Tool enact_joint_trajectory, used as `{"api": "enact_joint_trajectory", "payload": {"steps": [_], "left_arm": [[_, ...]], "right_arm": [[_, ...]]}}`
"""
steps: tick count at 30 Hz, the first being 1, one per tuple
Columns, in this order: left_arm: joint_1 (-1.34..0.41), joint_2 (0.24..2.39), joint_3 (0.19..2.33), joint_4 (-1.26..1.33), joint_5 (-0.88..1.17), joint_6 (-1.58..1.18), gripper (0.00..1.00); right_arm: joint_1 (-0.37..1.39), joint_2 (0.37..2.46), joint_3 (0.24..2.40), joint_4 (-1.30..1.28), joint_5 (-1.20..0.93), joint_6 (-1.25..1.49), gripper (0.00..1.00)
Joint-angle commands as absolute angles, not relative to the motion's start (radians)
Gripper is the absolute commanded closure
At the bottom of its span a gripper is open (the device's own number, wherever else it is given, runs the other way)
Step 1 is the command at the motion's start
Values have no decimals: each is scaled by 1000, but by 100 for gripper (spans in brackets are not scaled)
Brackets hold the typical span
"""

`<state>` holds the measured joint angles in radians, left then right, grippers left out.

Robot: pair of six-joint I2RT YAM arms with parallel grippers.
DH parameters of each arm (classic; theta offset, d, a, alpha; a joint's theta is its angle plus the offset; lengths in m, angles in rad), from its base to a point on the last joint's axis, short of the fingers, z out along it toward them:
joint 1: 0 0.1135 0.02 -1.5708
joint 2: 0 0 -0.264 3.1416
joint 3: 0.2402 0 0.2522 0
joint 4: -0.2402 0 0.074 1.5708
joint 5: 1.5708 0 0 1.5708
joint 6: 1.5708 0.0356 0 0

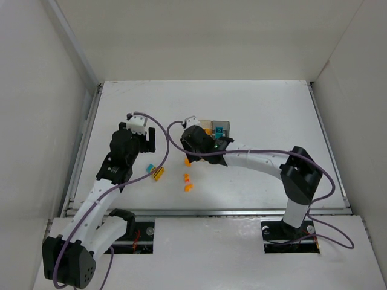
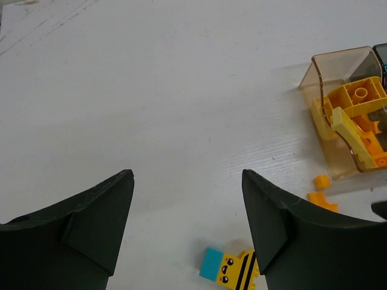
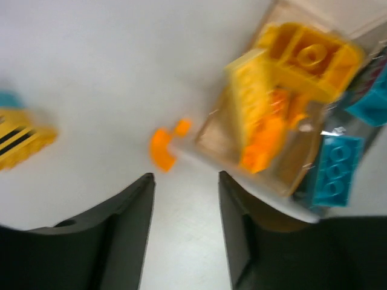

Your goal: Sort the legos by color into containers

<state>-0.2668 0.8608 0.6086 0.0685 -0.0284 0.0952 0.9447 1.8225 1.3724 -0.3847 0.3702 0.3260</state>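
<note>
The amber bin (image 2: pixel 314 75) holds yellow bricks (image 2: pixel 357 96) and orange ones; it also shows in the right wrist view (image 3: pixel 211 130). The grey bin (image 1: pixel 221 128) beside it holds teal bricks (image 3: pixel 335 169). My right gripper (image 3: pixel 184 178) is open and empty, low over the table just in front of the amber bin, near two small orange pieces (image 3: pixel 162 148). My left gripper (image 2: pixel 187 175) is open and empty above bare table. A teal brick (image 2: pixel 213 264) and a black-striped yellow brick (image 2: pixel 239 272) lie together by its right finger. Two more orange pieces (image 1: pixel 187 182) lie nearer the front.
White walls enclose the table (image 1: pixel 266 109) on the left, back and right. The right arm (image 1: pixel 260 160) stretches across the middle towards the bins. The metal front rail (image 1: pixel 211 212) runs along the near edge.
</note>
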Motion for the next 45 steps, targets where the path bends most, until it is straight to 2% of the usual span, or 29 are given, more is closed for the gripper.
{"api": "enact_joint_trajectory", "payload": {"steps": [1,2,5,12,22,29,32,36,37,40,45], "left_arm": [[-267,831,601,94,-35,74,31],[-267,831,601,94,-44,74,31],[-267,831,601,94,-44,74,31],[-267,822,610,84,-44,74,31],[-267,813,611,75,-54,74,31],[-258,813,611,75,-63,74,31],[-258,813,611,75,-63,74,31],[-258,813,611,75,-63,74,31],[-258,813,611,75,-63,74,31],[-258,813,611,75,-63,74,31],[-258,813,611,75,-63,74,31]], "right_arm": [[997,1736,1296,-262,253,359,50],[997,1749,1286,-262,242,374,59],[997,1824,1299,-296,189,374,62],[997,1950,1376,-376,209,377,47],[997,2068,1446,-385,235,377,42],[997,2112,1482,-396,244,356,55],[997,2112,1491,-385,235,347,65],[997,2121,1491,-374,212,324,83],[997,2121,1491,-374,212,312,90],[997,2121,1491,-354,193,290,99],[997,2073,1491,-333,161,281,100]]}}
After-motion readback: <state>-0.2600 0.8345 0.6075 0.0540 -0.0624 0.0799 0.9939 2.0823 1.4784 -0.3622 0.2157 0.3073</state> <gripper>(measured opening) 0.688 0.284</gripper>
